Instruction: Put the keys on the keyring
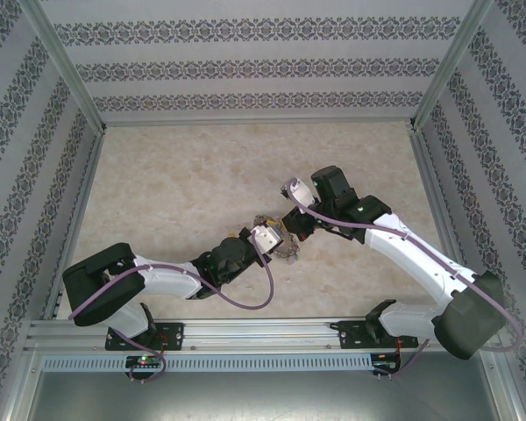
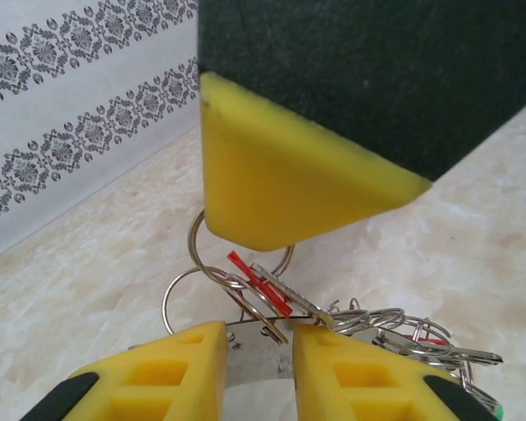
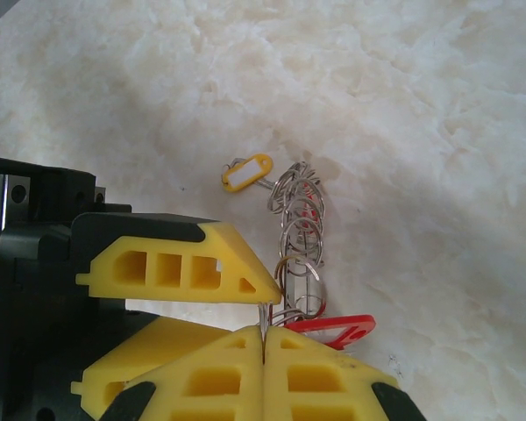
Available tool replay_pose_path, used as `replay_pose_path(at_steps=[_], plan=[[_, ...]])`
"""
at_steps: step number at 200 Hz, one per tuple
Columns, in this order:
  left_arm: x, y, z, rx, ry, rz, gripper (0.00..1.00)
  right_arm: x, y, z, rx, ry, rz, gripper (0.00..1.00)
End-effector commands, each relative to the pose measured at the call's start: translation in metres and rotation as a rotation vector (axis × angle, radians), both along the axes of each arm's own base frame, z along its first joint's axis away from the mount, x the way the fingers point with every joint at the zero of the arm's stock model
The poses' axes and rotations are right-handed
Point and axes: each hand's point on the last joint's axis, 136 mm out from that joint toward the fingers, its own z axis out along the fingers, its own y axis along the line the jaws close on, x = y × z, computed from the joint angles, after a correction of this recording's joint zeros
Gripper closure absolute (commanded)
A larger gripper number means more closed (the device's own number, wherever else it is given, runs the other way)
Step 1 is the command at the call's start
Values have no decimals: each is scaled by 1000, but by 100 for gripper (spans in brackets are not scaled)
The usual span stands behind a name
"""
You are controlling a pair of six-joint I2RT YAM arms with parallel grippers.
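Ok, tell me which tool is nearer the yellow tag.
Left, apparently. The left tool is a little nearer the yellow tag; the right tool pinches the ring chain's opposite end.

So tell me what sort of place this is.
Probably a robot test booth, not a home: patterned wall panels in a metal frame enclose a marble-look tabletop, and a left arm and right arm are bolted to a rail at its near edge.

- Pale, marbled tabletop (image 1: pixel 175 193).
- Keyring (image 3: pixel 300 219), a tangle of silver loops, held up above it.
- Yellow tag (image 3: pixel 247 173) hanging at the tangle's end.
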Motion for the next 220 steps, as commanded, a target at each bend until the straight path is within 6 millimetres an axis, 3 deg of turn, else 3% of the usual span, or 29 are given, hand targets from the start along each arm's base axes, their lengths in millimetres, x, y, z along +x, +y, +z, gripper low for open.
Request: replay_pose_path(at_steps=[1, 89, 132, 220], plan=[[0, 6, 5, 12, -15, 13, 73, -2, 1, 13, 38, -20, 12, 100], [7, 6, 11, 6, -42, 48, 83, -4, 3, 12, 38, -20, 18, 100], [0, 10, 13, 13, -42, 24, 76, -3, 2, 13, 32, -26, 13, 100], [3, 12, 12, 26, -39, 43, 80, -3, 4, 16, 43, -30, 17, 100]])
